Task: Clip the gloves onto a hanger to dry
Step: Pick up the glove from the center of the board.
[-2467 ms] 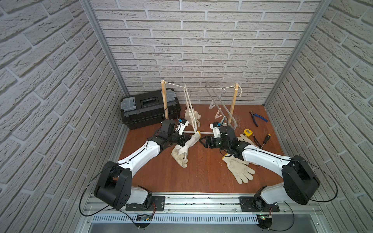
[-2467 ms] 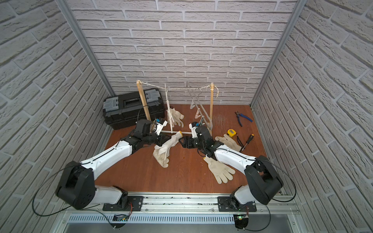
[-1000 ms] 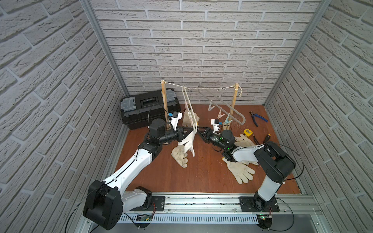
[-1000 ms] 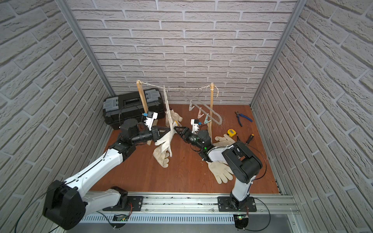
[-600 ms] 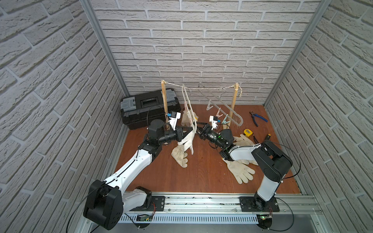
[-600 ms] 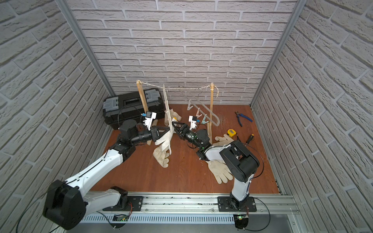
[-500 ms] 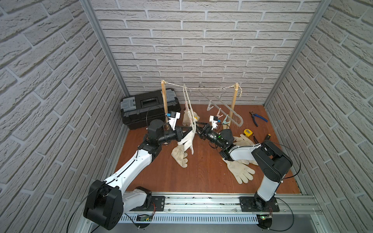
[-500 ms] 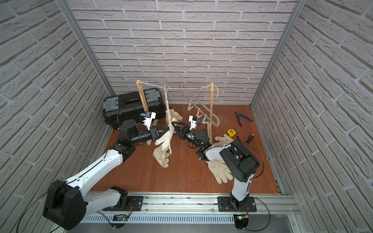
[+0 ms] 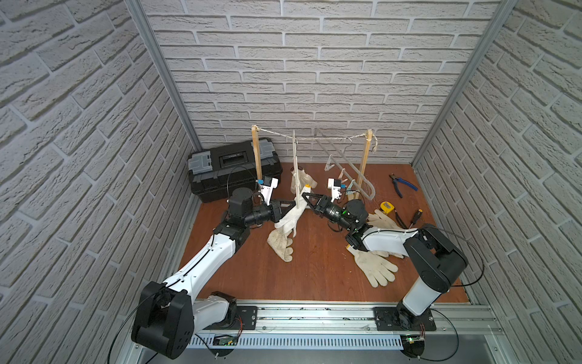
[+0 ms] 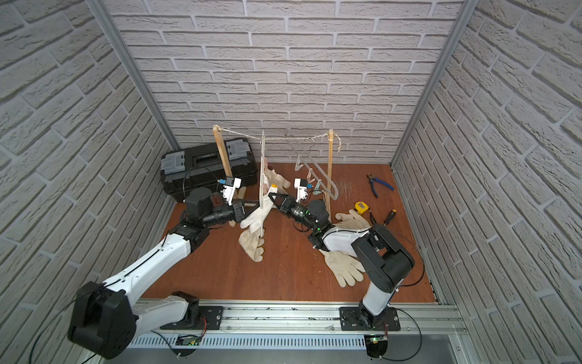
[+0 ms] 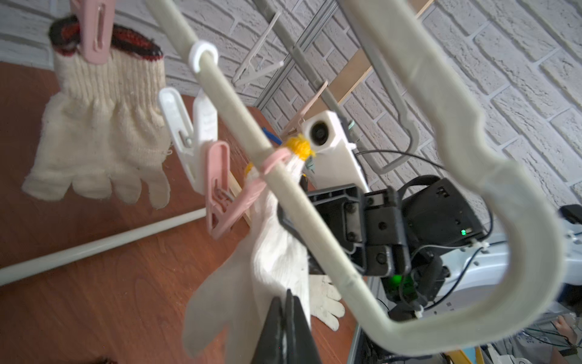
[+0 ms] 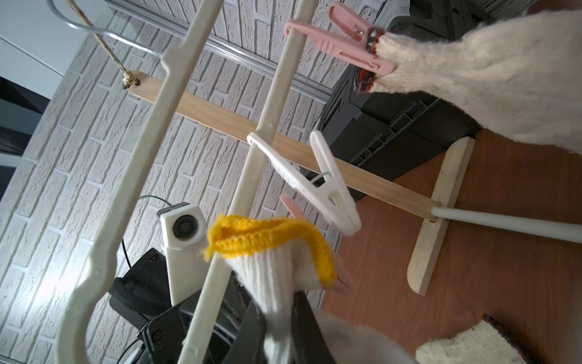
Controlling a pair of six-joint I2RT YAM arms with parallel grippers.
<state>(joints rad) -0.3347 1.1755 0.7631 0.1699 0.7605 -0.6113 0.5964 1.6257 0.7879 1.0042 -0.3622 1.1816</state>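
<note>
floor: reddish-brown wood boards (image 9: 315,271), with a metal rail (image 9: 315,315) along the front edge where both arms are bolted on
room: fake white brick walls (image 9: 315,78) on three sides, and a black toolbox (image 9: 233,170) in the back left corner; pliers (image 9: 403,184), tape measure (image 9: 386,207) and screwdriver (image 9: 415,216) are lying over on the right
rack: two wooden posts (image 9: 256,154) with a string (image 9: 330,138) tied across, and a cream hanger (image 9: 294,164) dangling off it
glove in play: the yellow-cuffed glove (image 9: 294,212) is up in the air, right against the hanger's bottom bar. It's stretched between the two grippers, with the cuff beside a pink clip (image 11: 217,189)
right gripper (image 12: 278,304): fingers clamped on either side of that glove, just under the yellow cuff
left gripper (image 11: 285,318): fingers nearly together with only a sliver of gap, pinching the upper body of the same glove
other gloves: the pegged glove (image 11: 97,132) is already clipped on the hanger, the floor glove (image 9: 280,245) is right underneath, and two loose gloves (image 9: 374,268) are on the boards by the right arm
</note>
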